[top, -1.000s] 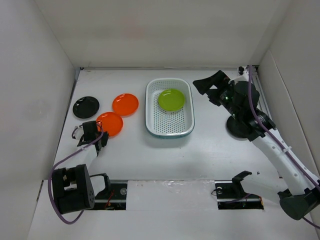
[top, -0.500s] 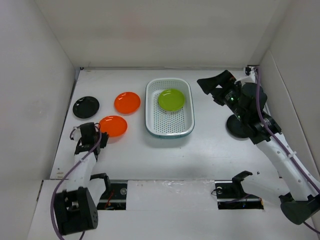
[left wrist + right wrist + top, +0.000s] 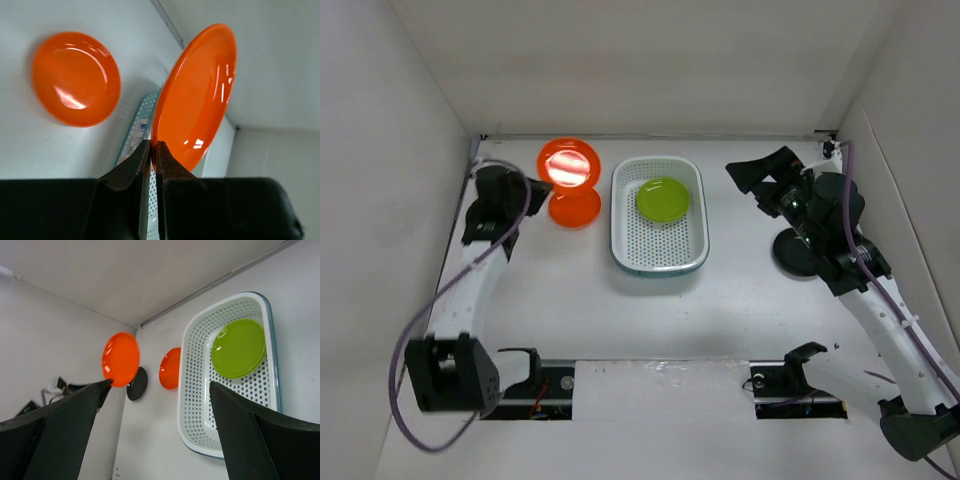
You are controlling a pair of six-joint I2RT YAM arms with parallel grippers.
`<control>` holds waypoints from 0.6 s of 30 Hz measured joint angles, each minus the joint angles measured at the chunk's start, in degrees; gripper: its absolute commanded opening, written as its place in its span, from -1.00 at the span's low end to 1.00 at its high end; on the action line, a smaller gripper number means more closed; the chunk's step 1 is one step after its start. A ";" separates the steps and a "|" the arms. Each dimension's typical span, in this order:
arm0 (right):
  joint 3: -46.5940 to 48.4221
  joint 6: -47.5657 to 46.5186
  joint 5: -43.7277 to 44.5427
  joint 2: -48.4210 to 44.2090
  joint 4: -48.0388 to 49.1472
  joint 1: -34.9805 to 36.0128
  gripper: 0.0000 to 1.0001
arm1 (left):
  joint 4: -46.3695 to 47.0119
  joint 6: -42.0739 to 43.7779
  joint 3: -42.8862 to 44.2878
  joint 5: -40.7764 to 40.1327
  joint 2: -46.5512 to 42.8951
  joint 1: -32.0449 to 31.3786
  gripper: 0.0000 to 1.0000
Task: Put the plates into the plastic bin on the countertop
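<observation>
Orange plate (image 3: 569,163), the lifted one: clamped by its rim in the left gripper (image 3: 152,148), whose jaws are pinched narrow on it. It is up off the bench (image 3: 580,300), tilted with its broad face turned up, near the back-left corner.

Black plate (image 3: 138,383): flat on the bench at far left. The left arm covers it in the overhead view, so it shows only from the right wrist.

Second orange plate (image 3: 574,208): flat on the bench, directly under the lifted one as seen from above, left of the bin (image 3: 660,245) and not touching it.

Bin: mid-bench, long side running front to back. One green plate (image 3: 663,199) lies flat in its far half; the near half shows bare perforated floor.

Right gripper (image 3: 758,182): above the bench to the right of the bin, jaws spread wide, nothing between them.

Dark round plate (image 3: 786,258): on the bench beneath the right arm, partly hidden by it.
</observation>
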 measured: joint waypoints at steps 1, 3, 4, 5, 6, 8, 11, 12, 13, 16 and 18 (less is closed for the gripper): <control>0.00 -0.02 0.02 -0.24 -0.26 -0.37 0.94 | -0.09 1.38 4.02 0.04 5.22 -3.15 -1.00; 0.15 -0.07 -0.22 -0.66 -1.20 -1.84 0.94 | -0.17 3.76 12.15 -2.29 15.32 -11.82 -1.00; 0.17 -0.20 -0.22 -0.92 -1.73 -2.75 0.94 | -0.48 4.63 16.15 -2.75 19.65 -16.48 -1.00; 0.35 -0.35 -0.20 -1.16 -2.69 -3.80 0.94 | -0.57 5.33 20.06 -2.86 23.80 -20.94 -1.00; 0.55 -0.46 -0.20 -1.42 -3.50 -4.83 0.94 | -0.11 5.77 23.28 -2.71 27.23 -24.44 -1.00; 0.90 -0.72 -0.22 -2.45 -5.18 -7.08 0.96 | 0.37 6.49 27.30 -1.64 32.15 -29.22 -1.00; 1.16 -1.62 -0.09 -5.35 -7.74 -9.35 0.99 | 0.79 7.02 31.30 -0.85 38.27 -31.58 -1.00; 1.22 -1.81 0.04 -6.34 -8.24 -9.55 0.99 | 0.83 7.10 32.24 -1.01 40.24 -31.67 -1.00; 1.25 -2.03 0.04 -7.41 -8.59 -9.62 0.99 | 0.96 7.10 32.81 -1.27 41.99 -31.67 -1.00; 1.25 -2.43 0.02 -9.62 -9.09 -9.66 0.99 | 1.16 6.97 32.70 -2.10 46.10 -31.63 -1.00; 1.25 -2.60 -0.04 -10.23 -9.11 -9.66 0.99 | 0.98 6.84 31.91 -2.93 47.47 -31.50 -1.00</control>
